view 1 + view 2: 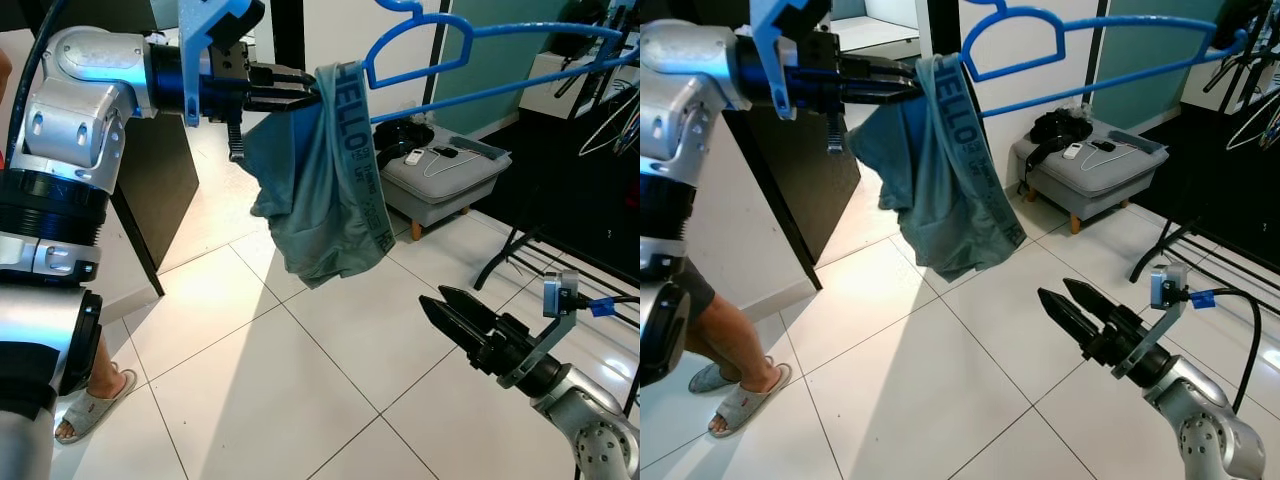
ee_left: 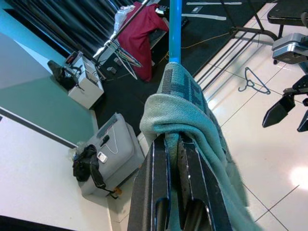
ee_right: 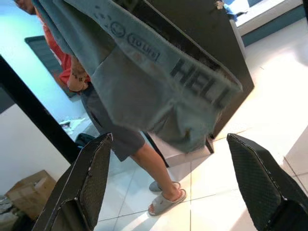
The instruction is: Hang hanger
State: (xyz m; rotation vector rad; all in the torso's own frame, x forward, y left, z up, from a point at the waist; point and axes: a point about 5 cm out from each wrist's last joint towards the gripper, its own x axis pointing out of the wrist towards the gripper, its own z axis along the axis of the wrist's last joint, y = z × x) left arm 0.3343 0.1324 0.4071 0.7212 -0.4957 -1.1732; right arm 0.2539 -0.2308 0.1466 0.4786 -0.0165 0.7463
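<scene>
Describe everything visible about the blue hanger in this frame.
The blue plastic hanger is held high and roughly level. The left gripper is shut on one end, pinching it together with a grey-green pair of shorts printed with dark lettering, draped over its lower bar. Its hook points up at the picture's top edge. The open right gripper hangs lower, apart from it.

A lived-in home room — white tiled floor (image 1: 300, 390), grey footstool (image 1: 445, 180), clothes rack (image 1: 560, 250), person's slippered foot (image 1: 95, 405).
</scene>
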